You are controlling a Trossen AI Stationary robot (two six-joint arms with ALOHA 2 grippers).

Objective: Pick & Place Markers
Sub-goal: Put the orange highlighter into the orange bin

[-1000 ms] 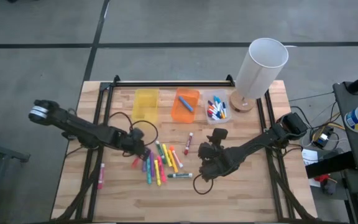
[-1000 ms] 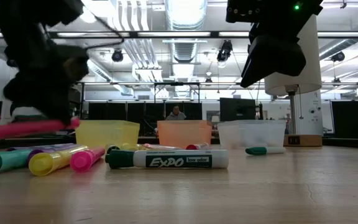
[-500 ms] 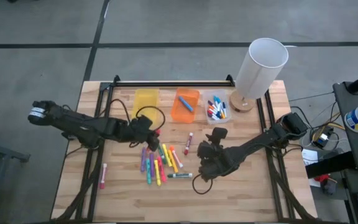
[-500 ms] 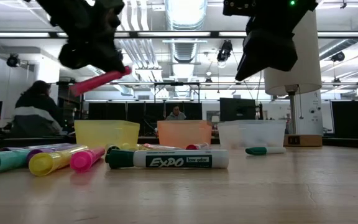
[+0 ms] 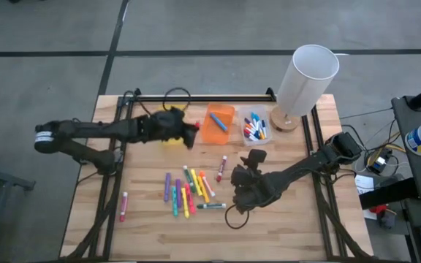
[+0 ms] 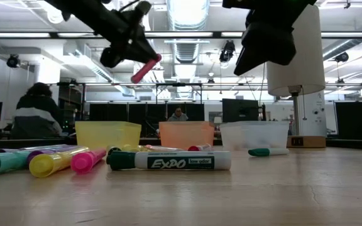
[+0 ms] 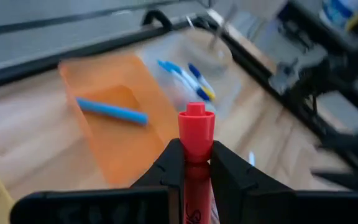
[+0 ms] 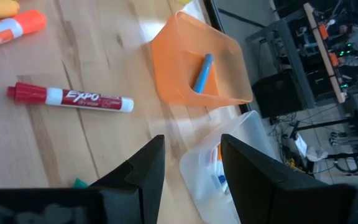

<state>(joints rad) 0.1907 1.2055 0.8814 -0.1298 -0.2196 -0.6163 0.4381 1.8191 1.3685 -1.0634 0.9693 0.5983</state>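
Observation:
My left gripper (image 5: 188, 132) hovers between the yellow bin (image 5: 168, 117) and the orange bin (image 5: 218, 124), shut on a red marker (image 6: 145, 68). My right gripper (image 5: 241, 187) hangs open above the table, right of the marker heap (image 5: 188, 192), touching nothing. The heap holds several yellow, pink, purple, orange and green markers lying flat on the wood. A red-and-white marker (image 8: 70, 97) lies alone next to it, and a pink one (image 5: 123, 207) lies near the left rail. A blue marker (image 7: 110, 111) lies in the orange bin. My left gripper pinches the red marker between its two fingers (image 7: 166, 163). The marker lies across the fingers, and its red cap end (image 7: 196, 126) sticks out above them. It is lifted clear and slants with the cap end higher, as the low view shows.
A clear bin (image 5: 255, 128) with several markers stands right of the orange one. A tall white cylinder (image 5: 307, 75) on a wooden base stands at the far right corner. A black rail (image 5: 196, 97) runs along the far edge. A green-capped marker (image 6: 168, 161) lies nearest the low camera.
My left gripper has risen from the marker heap with the red marker and travelled toward the far edge and to the right, up to the bins. The marker, level a second ago, now slants cap end up. My right gripper has stayed in place.

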